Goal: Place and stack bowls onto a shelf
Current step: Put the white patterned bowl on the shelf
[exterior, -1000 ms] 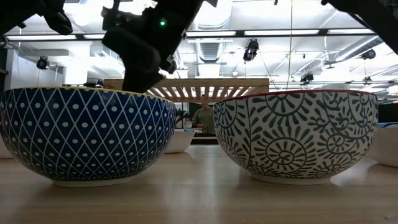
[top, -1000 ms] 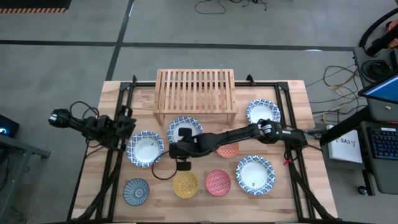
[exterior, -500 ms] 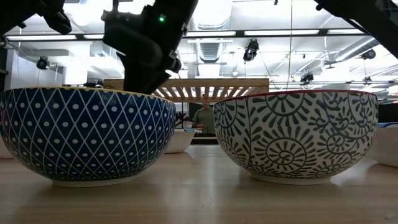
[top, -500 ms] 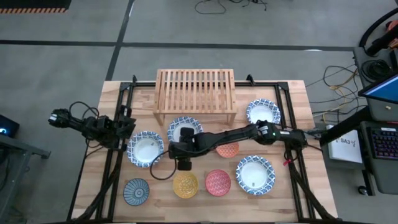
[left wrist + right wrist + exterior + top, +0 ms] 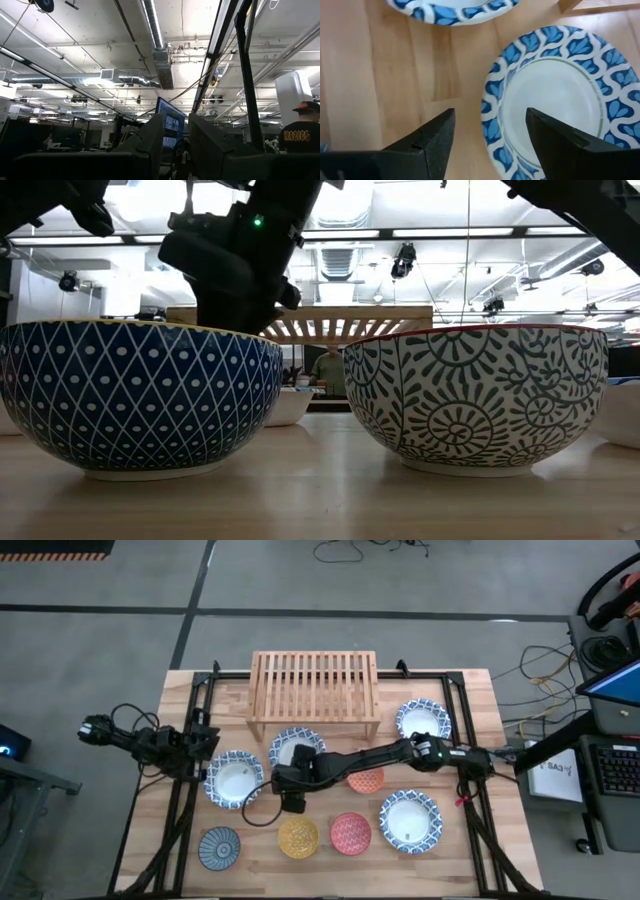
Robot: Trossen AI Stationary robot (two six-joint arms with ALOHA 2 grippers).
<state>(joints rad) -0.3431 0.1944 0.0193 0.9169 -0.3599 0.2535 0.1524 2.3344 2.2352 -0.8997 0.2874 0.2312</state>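
Note:
The light-wood shelf (image 5: pixel 314 688) stands at the table's far side. Just in front of it sits a white bowl with a blue rim (image 5: pixel 285 740). My right gripper (image 5: pixel 285 778) hangs open over that bowl's near-left rim (image 5: pixel 492 107). One finger is above the bowl's inside (image 5: pixel 555 95) and the other above the bare table. In the low view a near bowl hides the fingers of my right gripper (image 5: pixel 235 270). Three more white bowls (image 5: pixel 233 778), (image 5: pixel 423 720), (image 5: pixel 410 820) and several small bowls rest on the table. My left gripper (image 5: pixel 92 728) waits above the table's left part, slightly open (image 5: pixel 176 120), pointing up.
Along the near side stand the grey-blue (image 5: pixel 219 847), yellow (image 5: pixel 298 836) and red (image 5: pixel 350 833) small bowls. An orange one (image 5: pixel 366 780) lies partly under my right arm. A shelf leg (image 5: pixel 577 5) and a second white bowl (image 5: pixel 450 7) lie close beyond the fingers.
My right gripper has stayed over the same bowl rim. In the low view its lower end shows wider than before, so the fingers have spread open. No bowl has moved.

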